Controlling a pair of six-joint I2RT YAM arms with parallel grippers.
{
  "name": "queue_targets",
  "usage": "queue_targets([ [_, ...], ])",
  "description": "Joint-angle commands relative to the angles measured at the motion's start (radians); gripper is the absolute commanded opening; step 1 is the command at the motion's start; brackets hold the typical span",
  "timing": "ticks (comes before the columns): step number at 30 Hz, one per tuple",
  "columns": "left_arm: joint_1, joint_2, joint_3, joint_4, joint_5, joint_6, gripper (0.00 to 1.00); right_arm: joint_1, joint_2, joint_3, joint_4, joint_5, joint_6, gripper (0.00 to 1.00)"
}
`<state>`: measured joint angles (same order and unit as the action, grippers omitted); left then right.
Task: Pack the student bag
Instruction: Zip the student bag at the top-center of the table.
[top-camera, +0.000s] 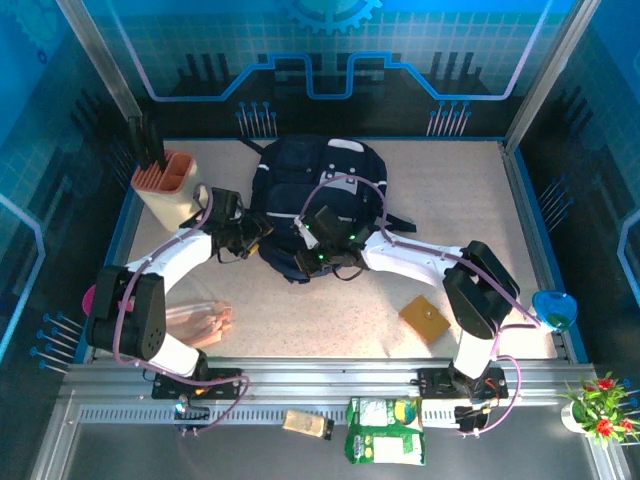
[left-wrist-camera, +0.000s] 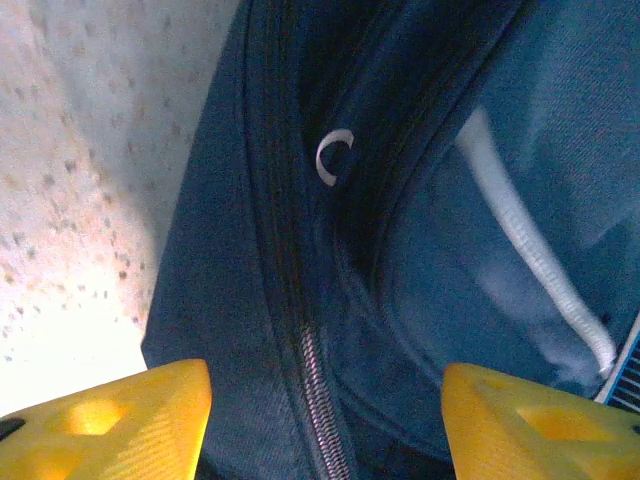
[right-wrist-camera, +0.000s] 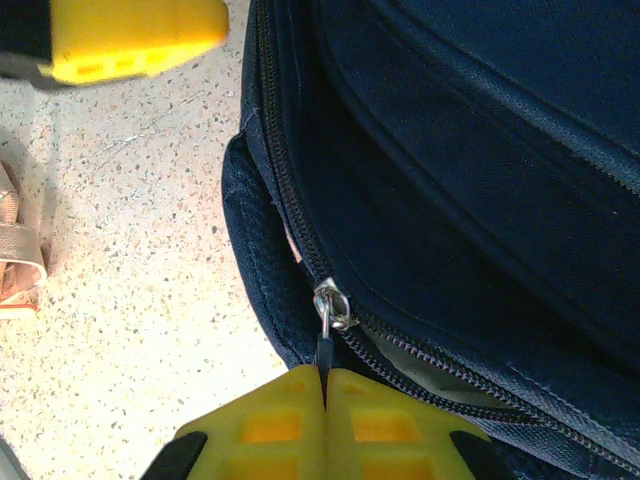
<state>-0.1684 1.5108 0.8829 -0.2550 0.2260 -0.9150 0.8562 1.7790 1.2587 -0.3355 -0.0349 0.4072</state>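
Looking down from the top camera: the student bag lies flat at the middle back of the tabletop, the largest thing on it. The left arm and right arm both reach in to the bag's near edge, wrists close together. A beige holder with dark tools stands back left, near the bag. A pinkish clear pouch lies front left. A brown square lies front right, well apart from the bag. A green packet rests in front of the arm bases.

Left wrist: the left gripper sits over navy fabric at the bag's edge. Jaws open, the yellow tips standing wide apart at the lower corners, with a zipper line running between them. A white cord crosses the fabric on the right. Speckled tabletop shows on the left.

Right wrist: the right gripper has its jaws pressed together on the dark zipper pull. The pull hangs from a metal slider at the bag's lower corner. Teeth look meshed above the slider; right of it the rows appear slightly parted. One yellow tip of the left gripper shows upper left, above the tabletop.
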Motion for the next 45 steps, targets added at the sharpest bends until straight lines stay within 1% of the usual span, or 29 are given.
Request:
queue_targets([
  [1, -0.023, 0.031, -0.010, 0.004, 0.011, -0.053, 0.60, 0.020, 0.010, 0.027, -0.002, -0.023, 0.010, 0.00],
  [6, -0.026, 0.092, 0.001, 0.078, 0.039, -0.070, 0.47, 0.024, -0.005, 0.000, -0.019, -0.001, 0.012, 0.00],
  [9, -0.026, 0.121, 0.022, 0.085, 0.037, -0.058, 0.34, 0.024, -0.017, -0.025, -0.040, 0.029, 0.017, 0.00],
  [13, -0.026, 0.135, 0.030, 0.078, 0.024, -0.039, 0.17, 0.025, -0.031, -0.055, -0.123, 0.133, 0.051, 0.00],
  [16, -0.025, 0.135, 0.033, 0.064, 0.011, -0.023, 0.09, 0.024, -0.046, -0.085, -0.189, 0.222, 0.083, 0.00],
  [19, -0.024, 0.129, 0.039, 0.053, -0.001, -0.010, 0.04, 0.018, -0.061, -0.126, -0.232, 0.322, 0.120, 0.00],
  [25, -0.022, 0.113, 0.055, 0.028, -0.011, 0.012, 0.00, -0.027, -0.083, -0.176, -0.295, 0.477, 0.215, 0.00],
  [30, -0.022, 0.087, 0.065, 0.007, -0.016, 0.027, 0.00, -0.051, -0.110, -0.170, -0.320, 0.560, 0.241, 0.00],
  [32, -0.022, 0.075, 0.069, 0.000, -0.016, 0.035, 0.00, -0.055, -0.129, -0.166, -0.308, 0.559, 0.227, 0.00],
  [35, -0.022, 0.061, 0.081, -0.009, -0.005, 0.067, 0.00, -0.054, -0.157, -0.180, -0.211, 0.442, 0.140, 0.00],
  [37, -0.022, 0.054, 0.096, -0.039, -0.005, 0.107, 0.05, -0.054, -0.161, -0.180, -0.176, 0.371, 0.129, 0.00],
  [38, -0.022, 0.049, 0.101, -0.050, -0.008, 0.127, 0.06, -0.054, -0.159, -0.176, -0.175, 0.361, 0.131, 0.00],
  [39, -0.022, 0.041, 0.106, -0.068, -0.016, 0.147, 0.09, -0.054, -0.151, -0.169, -0.185, 0.366, 0.140, 0.00],
  [42, -0.025, 0.021, 0.124, -0.122, -0.021, 0.239, 0.27, -0.059, -0.146, -0.167, -0.199, 0.391, 0.154, 0.00],
  [43, -0.028, 0.012, 0.131, -0.140, -0.024, 0.275, 0.35, -0.060, -0.154, -0.173, -0.191, 0.388, 0.153, 0.00],
  [45, -0.047, -0.011, 0.140, -0.158, -0.022, 0.358, 0.46, -0.063, -0.175, -0.181, -0.169, 0.376, 0.143, 0.00],
])
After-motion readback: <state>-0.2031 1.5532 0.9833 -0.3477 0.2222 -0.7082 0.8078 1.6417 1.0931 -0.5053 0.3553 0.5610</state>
